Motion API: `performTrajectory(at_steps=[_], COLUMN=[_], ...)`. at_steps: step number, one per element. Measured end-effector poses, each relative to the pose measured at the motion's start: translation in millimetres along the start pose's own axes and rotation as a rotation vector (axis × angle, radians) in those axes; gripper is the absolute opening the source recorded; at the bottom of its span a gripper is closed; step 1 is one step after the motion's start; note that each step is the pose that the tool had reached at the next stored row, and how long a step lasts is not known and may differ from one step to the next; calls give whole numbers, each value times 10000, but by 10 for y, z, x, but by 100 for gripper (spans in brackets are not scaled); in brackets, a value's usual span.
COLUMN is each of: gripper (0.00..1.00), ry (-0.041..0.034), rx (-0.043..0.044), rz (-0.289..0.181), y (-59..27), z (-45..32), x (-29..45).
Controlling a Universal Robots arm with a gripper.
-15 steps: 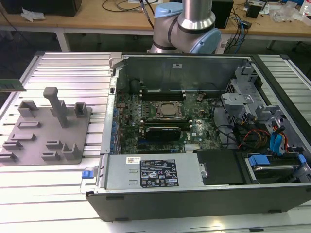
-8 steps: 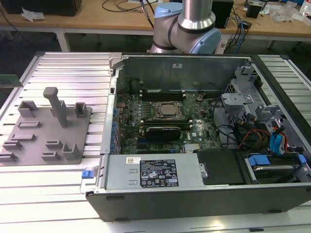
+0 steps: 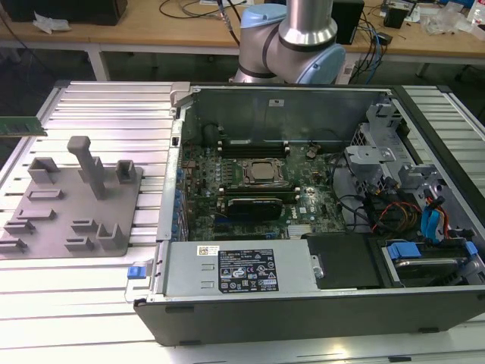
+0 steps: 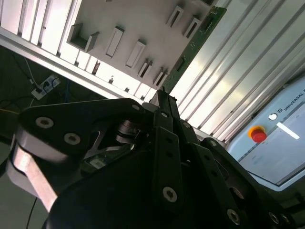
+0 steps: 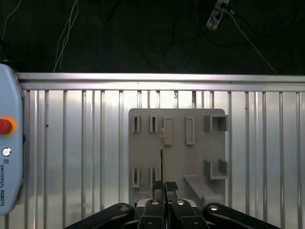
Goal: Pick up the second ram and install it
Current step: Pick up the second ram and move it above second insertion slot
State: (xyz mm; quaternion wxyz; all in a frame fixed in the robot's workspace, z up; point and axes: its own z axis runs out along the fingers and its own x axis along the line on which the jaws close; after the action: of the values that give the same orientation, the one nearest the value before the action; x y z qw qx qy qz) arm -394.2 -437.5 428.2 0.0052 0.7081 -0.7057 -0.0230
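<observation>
The hand [image 5: 165, 186] pinches the second ram [image 4: 200, 38] edge-on — held over the grey holder plate [image 5: 143, 152]

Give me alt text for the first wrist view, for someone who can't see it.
The tool grips the second ram, seen edge-on as a thin strip, over a grey slotted holder plate lying on a ribbed metal table. A pendant with a red button lies on the table, and cables trail on the dark floor beyond.
</observation>
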Motion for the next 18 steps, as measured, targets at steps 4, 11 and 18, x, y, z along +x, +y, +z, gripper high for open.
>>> performTrajectory(at_steps=[4,11,18], gripper=[9,9,9], ry=[0,0,-1], rx=[0,0,0], rz=[0,1,0], y=[-92,-341,-521], z=[-3,-14,-20], x=[0,1,1])
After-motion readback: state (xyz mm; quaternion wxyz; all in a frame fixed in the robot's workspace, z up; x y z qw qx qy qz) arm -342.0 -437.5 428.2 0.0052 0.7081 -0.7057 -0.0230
